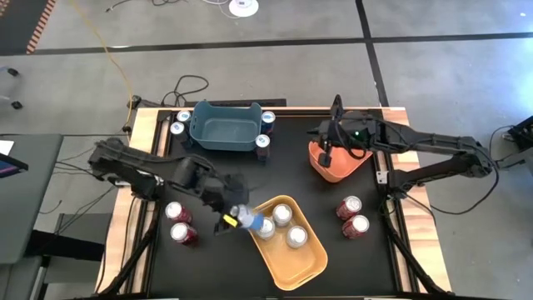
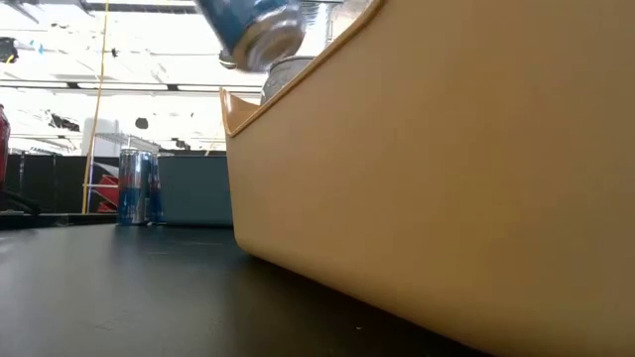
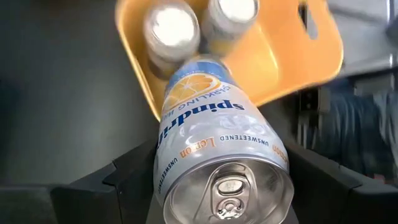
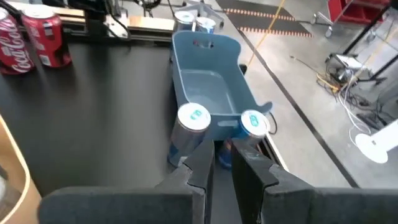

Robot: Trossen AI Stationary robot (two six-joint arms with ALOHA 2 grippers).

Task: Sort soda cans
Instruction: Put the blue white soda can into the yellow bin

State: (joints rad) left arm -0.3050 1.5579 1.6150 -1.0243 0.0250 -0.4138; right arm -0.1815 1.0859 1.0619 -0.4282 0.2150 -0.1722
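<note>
Where 3 pale cans [image 1: 281, 226] share the yellow bin [image 1: 304, 262], plenty of room.

A pale blue can [image 3: 217, 137] with an orange lemon-slice print and silver top [image 3: 227, 193] lies over the yellow-orange bin [image 1: 291, 254]; beside that bin stand red cans [image 1: 177, 223], beyond it a teal bin [image 1: 225, 129] flanked by dark blue cans [image 4: 193, 130], all on a black table [image 1: 333, 275]

We counted four red cans [image 1: 178, 212] on the table, four dark blue cans [image 1: 182, 117] around the teal bin [image 1: 225, 127], four pale cans [image 1: 282, 215] at the yellow bin [image 1: 300, 267], and one orange bin [image 1: 337, 167].
</note>
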